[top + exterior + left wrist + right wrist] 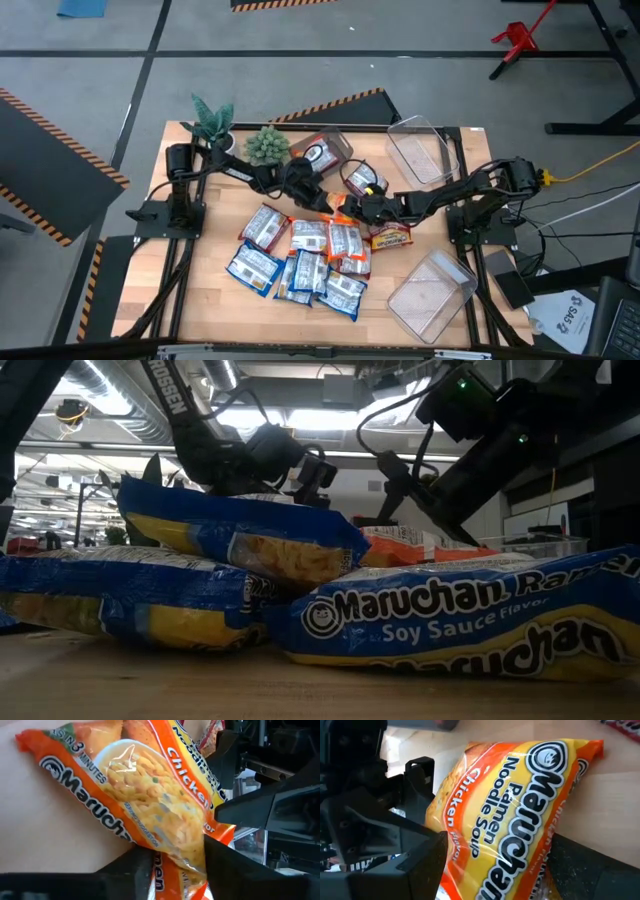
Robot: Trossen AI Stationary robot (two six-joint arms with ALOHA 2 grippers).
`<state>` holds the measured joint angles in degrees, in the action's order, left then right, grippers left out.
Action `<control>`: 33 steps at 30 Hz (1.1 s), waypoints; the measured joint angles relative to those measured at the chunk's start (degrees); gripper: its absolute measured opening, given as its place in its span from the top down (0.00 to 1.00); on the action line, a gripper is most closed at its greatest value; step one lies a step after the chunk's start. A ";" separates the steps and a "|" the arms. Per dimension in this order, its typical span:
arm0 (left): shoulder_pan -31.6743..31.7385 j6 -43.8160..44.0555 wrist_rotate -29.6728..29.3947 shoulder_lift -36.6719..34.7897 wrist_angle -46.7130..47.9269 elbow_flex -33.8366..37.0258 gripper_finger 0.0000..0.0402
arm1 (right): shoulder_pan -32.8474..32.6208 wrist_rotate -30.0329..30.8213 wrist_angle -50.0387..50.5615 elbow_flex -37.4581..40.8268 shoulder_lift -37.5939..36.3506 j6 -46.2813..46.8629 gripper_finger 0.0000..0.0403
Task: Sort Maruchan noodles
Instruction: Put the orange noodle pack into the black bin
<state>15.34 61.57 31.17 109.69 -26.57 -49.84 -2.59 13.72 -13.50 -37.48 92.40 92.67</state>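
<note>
An orange Maruchan chicken packet [338, 204] lies between my two grippers at the table's middle, just beyond a pile of blue-and-white packets [300, 262]. My left gripper [322, 197] comes from the left and is closing on one end of it [150, 795]. My right gripper [362, 208] comes from the right and stands open, its fingers [432, 857] wide on either side of the packet's other end [520, 810]. I cannot tell whether they touch it. What the packet rests on is hidden. My left gripper pinches the orange packet's narrow end [172, 870] between its two fingers, and the wrapper is crumpled in between them. The fingers slant down from the table's left side. The rest of the packet stretches away from the fingers toward my right gripper.
A red-brown packet [392, 238] lies right of the pile. Clear bins stand at the far right [420, 150], the near right [432, 295] and the far middle [322, 150]. Two green potted plants [212, 118] [266, 146] stand far left. Blue packets [240, 540] fill the low view.
</note>
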 joint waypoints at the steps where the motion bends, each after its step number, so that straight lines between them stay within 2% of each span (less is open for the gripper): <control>1: -0.16 0.03 0.21 0.00 -0.02 -0.01 0.69 | 0.00 -0.34 -0.09 -0.01 0.00 -0.01 0.25; 7: -0.36 1.65 4.16 0.00 -1.70 -0.01 0.84 | -0.02 -1.95 -0.88 -0.03 -0.04 -1.57 0.25; 15: -0.38 5.41 7.31 -0.74 -4.24 -0.02 0.95 | -0.02 -4.38 -3.34 -0.10 -0.24 -3.18 0.25; 21: -0.34 6.99 10.30 -2.73 -3.76 -0.02 0.99 | -0.02 -5.46 -4.00 -0.12 -1.51 -4.83 0.25; 28: 0.10 8.70 10.41 -5.77 -3.85 -0.09 0.99 | -0.02 -5.82 -3.79 -0.10 -6.99 -7.75 0.25; 33: 1.13 8.86 10.09 -8.75 -2.63 -0.09 0.99 | -0.02 -5.63 2.61 -0.14 -11.53 -8.80 0.25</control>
<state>16.48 70.43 41.26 100.94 -29.20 -49.93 -2.61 8.10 -10.90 -37.63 80.87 83.87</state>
